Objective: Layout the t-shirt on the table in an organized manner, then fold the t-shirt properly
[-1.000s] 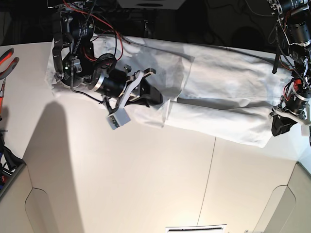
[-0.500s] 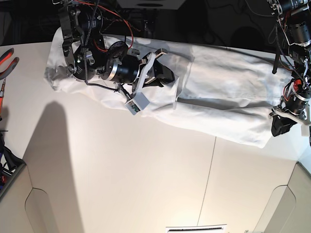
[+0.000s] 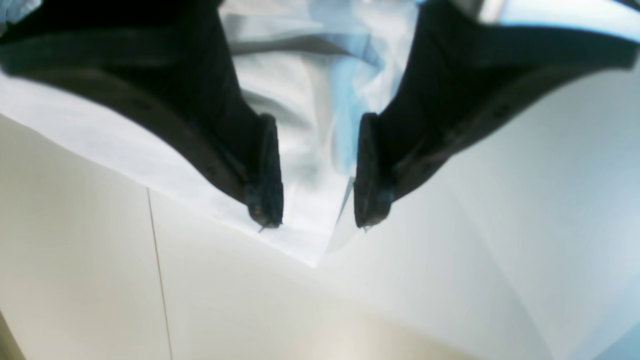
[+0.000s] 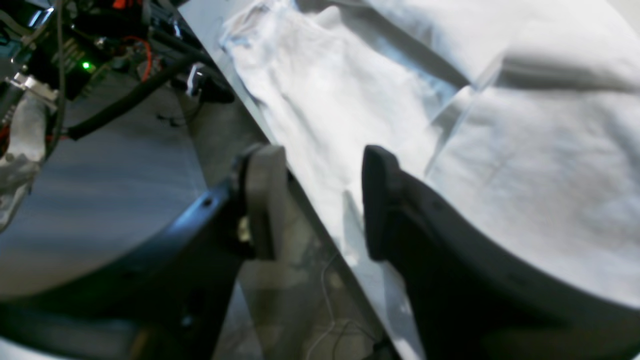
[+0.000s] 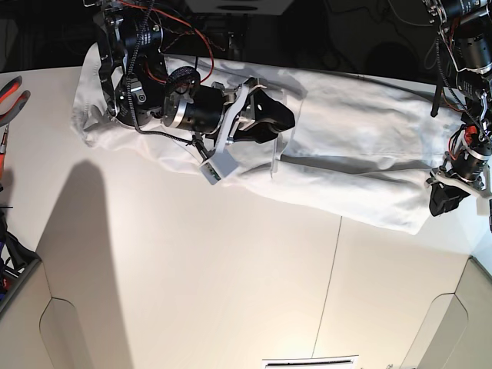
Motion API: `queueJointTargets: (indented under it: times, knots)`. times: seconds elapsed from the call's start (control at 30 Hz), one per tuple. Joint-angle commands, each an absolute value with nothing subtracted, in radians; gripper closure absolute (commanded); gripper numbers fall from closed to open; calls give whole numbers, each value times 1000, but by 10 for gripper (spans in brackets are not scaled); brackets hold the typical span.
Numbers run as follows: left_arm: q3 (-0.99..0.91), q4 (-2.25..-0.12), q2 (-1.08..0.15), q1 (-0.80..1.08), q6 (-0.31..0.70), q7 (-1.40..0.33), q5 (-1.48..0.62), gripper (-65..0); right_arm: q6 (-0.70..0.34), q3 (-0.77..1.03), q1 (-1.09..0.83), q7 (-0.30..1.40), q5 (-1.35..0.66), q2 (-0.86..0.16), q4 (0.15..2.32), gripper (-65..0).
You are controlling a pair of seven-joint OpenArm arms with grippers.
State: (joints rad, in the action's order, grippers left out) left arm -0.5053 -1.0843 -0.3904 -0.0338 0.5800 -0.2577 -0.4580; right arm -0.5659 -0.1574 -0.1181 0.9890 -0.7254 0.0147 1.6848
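Note:
The white t-shirt [image 5: 361,146] lies as a long folded band across the far part of the table [image 5: 231,269]. My right gripper [image 5: 286,115] hovers over the shirt's left half, jaws open and holding nothing. In the right wrist view the right gripper [image 4: 320,205] frames wrinkled t-shirt [image 4: 500,150] cloth by the table's far edge. At the shirt's right end my left gripper [image 5: 444,201] stands open. The left wrist view shows the left gripper [image 3: 317,215] straddling a t-shirt [image 3: 305,150] corner lying flat on the table [image 3: 75,250].
Red-handled pliers [image 5: 11,92] and dark tools [image 5: 11,254] sit at the left edge. A thin dark seam [image 5: 330,284] runs down the tabletop. Cables and arm bases [image 5: 131,46] crowd the far edge behind the shirt.
My right gripper moved up and to the right across the shirt, carrying cloth over, then opened and let it go. The left arm stayed still.

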Motion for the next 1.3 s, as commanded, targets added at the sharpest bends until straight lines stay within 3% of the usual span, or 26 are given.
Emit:
queueJointTargets:
  times: [0.0, 0.23, 0.37, 0.7, 1.0, 1.07, 1.2, 1.27]
  knots:
    - [-510, -1102, -410, -50, 587, -236, -478, -272, -581, -159, -97, 962, -748, 25, 1703, -250]
    - [-509, -1102, -410, -64, 587, -134, -434, -272, -580, -160, -27, 936, -660, 73, 1703, -250]
    - [-464, -1096, -423, -138, 556, -286, -379, -272, -580, -184, -24, 936, -607, 80, 1701, -250]
    - [-197, -1090, -508, -263, 410, -454, -238, -272, -572, -303, -28, 935, -452, 74, 1570, -250]
    - [-180, -935, -516, -263, 415, -506, -204, -271, -572, -302, -28, 920, -448, 58, 1428, -250]
    - [-180, -925, -519, -262, 433, -525, -205, -232, -572, -302, -28, 916, -448, 58, 1428, -250]
    - [-180, -934, -534, -263, 438, -537, -225, -48, -571, -302, -25, 913, -448, 58, 1428, -250]
    - [-180, -950, -544, -263, 439, -554, -228, 0, -562, -302, -25, 913, -448, 58, 1428, -250]
